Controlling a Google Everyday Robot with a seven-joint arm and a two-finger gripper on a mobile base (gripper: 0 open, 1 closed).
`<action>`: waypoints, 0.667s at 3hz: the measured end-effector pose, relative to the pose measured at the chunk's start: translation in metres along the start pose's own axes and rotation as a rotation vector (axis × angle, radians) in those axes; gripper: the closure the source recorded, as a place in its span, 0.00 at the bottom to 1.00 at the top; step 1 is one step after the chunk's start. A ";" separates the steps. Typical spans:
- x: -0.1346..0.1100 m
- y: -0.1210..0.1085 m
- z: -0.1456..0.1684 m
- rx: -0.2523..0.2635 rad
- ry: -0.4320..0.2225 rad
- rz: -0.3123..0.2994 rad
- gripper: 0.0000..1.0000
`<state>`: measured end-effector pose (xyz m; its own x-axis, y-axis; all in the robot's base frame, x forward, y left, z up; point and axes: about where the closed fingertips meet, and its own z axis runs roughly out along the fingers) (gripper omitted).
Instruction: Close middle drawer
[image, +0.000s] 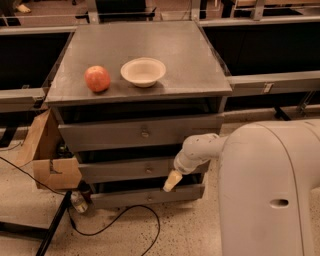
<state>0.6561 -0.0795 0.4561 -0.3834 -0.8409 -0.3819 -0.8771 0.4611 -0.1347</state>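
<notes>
The jaws show as one pale tapered tip from this angle, but they are wide open and hold nothing. The gripper points down and to the left at the end of the white arm, which reaches in from the robot's big white body on the right side of the view. The tip lies over the lower edge of the middle drawer, right of its small knob and just above the bottom drawer. Whether it touches the front cannot be told.

The middle drawer sits second in the grey cabinet, below the top drawer, with a dark slot above its front. Whether it is fully in cannot be told from this angle.

On the cabinet top a red apple stands near the left front, with a pale bowl just beside it on the right, the two apart. A cardboard box leans at the cabinet's left side, and a black cable curls over the speckled floor in front.
</notes>
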 end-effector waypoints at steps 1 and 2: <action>0.001 -0.018 0.016 0.006 -0.008 0.028 0.00; -0.018 -0.048 0.016 0.055 -0.055 0.045 0.00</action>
<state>0.7100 -0.0816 0.4545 -0.4046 -0.8027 -0.4381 -0.8412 0.5146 -0.1658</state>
